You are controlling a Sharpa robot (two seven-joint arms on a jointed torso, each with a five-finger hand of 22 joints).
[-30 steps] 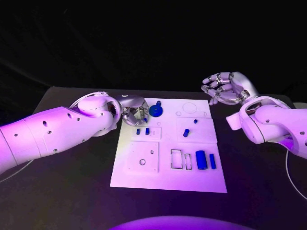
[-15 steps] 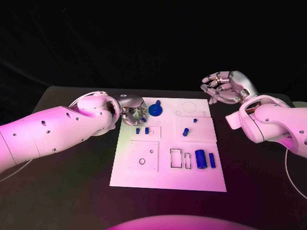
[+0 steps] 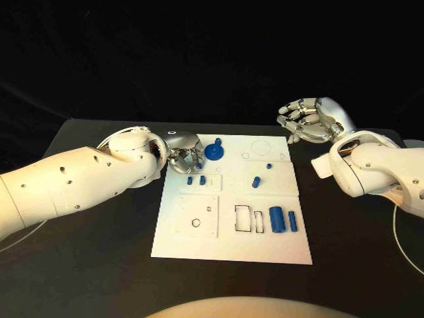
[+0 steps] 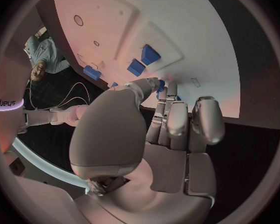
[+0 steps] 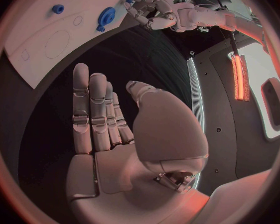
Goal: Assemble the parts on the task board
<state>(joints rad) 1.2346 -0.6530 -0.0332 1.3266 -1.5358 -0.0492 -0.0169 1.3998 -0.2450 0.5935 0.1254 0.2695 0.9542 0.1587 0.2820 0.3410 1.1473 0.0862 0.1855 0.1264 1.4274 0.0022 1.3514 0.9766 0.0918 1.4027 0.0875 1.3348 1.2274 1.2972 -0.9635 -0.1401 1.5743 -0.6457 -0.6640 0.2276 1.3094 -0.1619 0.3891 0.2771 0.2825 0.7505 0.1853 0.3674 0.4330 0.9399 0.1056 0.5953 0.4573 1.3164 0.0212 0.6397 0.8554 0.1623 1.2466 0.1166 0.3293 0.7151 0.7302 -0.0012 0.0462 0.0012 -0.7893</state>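
The white task board (image 3: 231, 245) lies in the middle of the black table. My left hand (image 3: 185, 158) hovers at the board's far left corner, next to the blue gear (image 3: 214, 153). In the left wrist view its thumb and fingertips (image 4: 167, 92) pinch a small blue part (image 4: 160, 84). My right hand (image 3: 307, 120) hangs raised behind the board's far right corner. Its fingers (image 5: 93, 109) are partly curled and hold nothing. The gear (image 5: 107, 14) and the left hand (image 5: 154, 10) also appear in the right wrist view.
Two short blue pegs (image 3: 197, 180) stand near the left hand and two more (image 3: 258, 183) sit mid-board. A thick blue block (image 3: 277, 220) and a slim one (image 3: 293, 222) lie beside rectangular slots (image 3: 242, 219). Bare table flanks the board on both sides.
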